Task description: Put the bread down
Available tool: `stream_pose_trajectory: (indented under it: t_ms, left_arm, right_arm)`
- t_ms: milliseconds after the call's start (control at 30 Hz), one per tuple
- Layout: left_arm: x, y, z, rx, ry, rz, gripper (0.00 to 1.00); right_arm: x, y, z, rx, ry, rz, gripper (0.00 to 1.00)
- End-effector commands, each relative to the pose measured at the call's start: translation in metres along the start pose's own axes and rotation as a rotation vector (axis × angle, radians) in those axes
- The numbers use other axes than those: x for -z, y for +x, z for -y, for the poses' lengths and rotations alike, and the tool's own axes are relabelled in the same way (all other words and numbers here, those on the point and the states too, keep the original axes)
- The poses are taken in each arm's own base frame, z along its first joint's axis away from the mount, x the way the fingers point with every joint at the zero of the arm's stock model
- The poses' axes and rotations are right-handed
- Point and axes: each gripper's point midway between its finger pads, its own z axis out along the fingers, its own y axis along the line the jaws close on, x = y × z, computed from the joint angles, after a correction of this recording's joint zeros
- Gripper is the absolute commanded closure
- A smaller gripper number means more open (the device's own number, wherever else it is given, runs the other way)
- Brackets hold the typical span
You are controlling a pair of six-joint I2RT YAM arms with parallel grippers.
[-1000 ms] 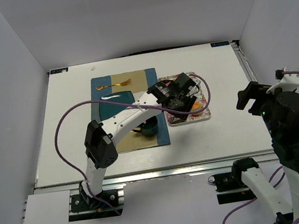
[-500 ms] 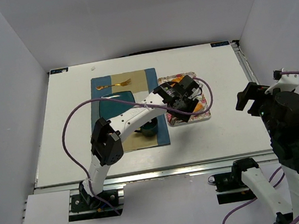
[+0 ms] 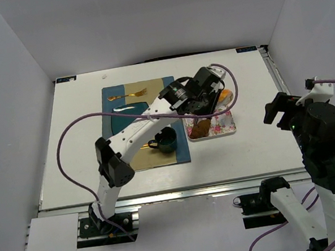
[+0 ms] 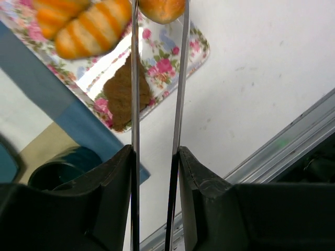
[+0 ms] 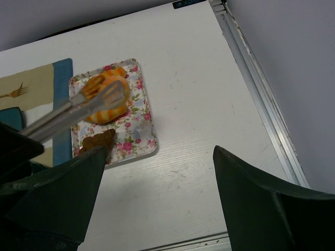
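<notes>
We see a white desk [image 3: 83,143] with a floral tray [image 3: 225,128] right of centre. The left hand [image 4: 156,157] is clamped on tongs [image 4: 135,78], which pinch a bread roll [image 4: 159,9] over the tray's far end. The right hand [image 5: 159,157] is at near right, fingers wide apart.

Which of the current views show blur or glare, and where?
Left wrist: the left gripper is dark and soft, the tongs it holds are fairly sharp, a white glare patch sits on the tray, and the frame's top edge crops the bread at their tips. Right wrist: the tongs look smeared, the right gripper a dark blur. Top external: even light, no glare.
</notes>
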Motion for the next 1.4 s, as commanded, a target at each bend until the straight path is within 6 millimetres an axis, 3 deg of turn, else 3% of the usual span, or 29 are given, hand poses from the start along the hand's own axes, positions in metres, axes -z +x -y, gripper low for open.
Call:
stream_pose_trajectory:
  t_ms: [0,33,67,100,133,167,200,233,267,300,400,533,867,1133,1367]
  left_arm:
    - [0.062,-0.031,-0.034,0.14,-0.094,0.167,0.56]
    - [0.087,-0.039,-0.044,0.179,-0.112,0.228,0.57]
    - [0.094,-0.036,-0.063,0.221,-0.187,0.253,0.57]
    - [0.087,-0.018,-0.088,0.249,-0.262,0.218,0.57]
    - [0.093,-0.013,-0.103,0.286,-0.3,0.232,0.57]
    - [0.118,-0.013,-0.118,0.345,-0.312,0.286,0.57]
    - [0.112,0.007,-0.148,0.39,-0.386,0.256,0.57]
    - [0.119,0.008,-0.16,0.428,-0.396,0.286,0.57]
    - [0.139,0.011,-0.172,0.472,-0.4,0.329,0.57]
    - [0.144,0.017,-0.193,0.509,-0.437,0.335,0.57]
    - [0.144,0.04,-0.216,0.518,-0.481,0.291,0.57]
    - [0.127,0.067,-0.224,0.484,-0.503,0.186,0.57]
    - [0.085,0.105,-0.225,0.549,-0.481,0.106,0.56]
    - [0.063,0.121,-0.231,0.53,-0.49,0.04,0.52]
    - [0.057,0.125,-0.236,0.52,-0.509,0.002,0.4]
  right_arm:
    - [-0.008,-0.003,-0.005,0.018,-0.018,0.011,0.11]
    - [-0.01,-0.003,-0.006,0.021,-0.023,0.01,0.11]
    - [-0.012,-0.002,-0.007,0.02,-0.03,0.005,0.11]
    - [-0.013,-0.001,-0.008,0.021,-0.034,0.004,0.11]
    - [-0.014,-0.001,-0.011,0.022,-0.045,0.002,0.11]
    - [-0.016,-0.002,-0.012,0.02,-0.05,0.006,0.11]
    - [-0.018,0.0,-0.014,0.02,-0.058,0.001,0.11]
    - [-0.018,0.0,-0.016,0.019,-0.068,0.0,0.11]
    - [-0.02,0.0,-0.018,0.018,-0.075,-0.001,0.11]
    - [-0.021,0.0,-0.018,0.018,-0.078,-0.002,0.11]
    - [-0.024,0.003,-0.021,0.016,-0.089,-0.009,0.11]
    - [-0.028,0.006,-0.022,0.016,-0.095,-0.02,0.11]
    - [-0.026,0.005,-0.021,0.034,-0.089,-0.018,0.11]
    - [-0.027,0.008,-0.019,0.041,-0.082,-0.027,0.11]
    - [-0.027,0.006,-0.018,0.042,-0.077,-0.024,0.11]
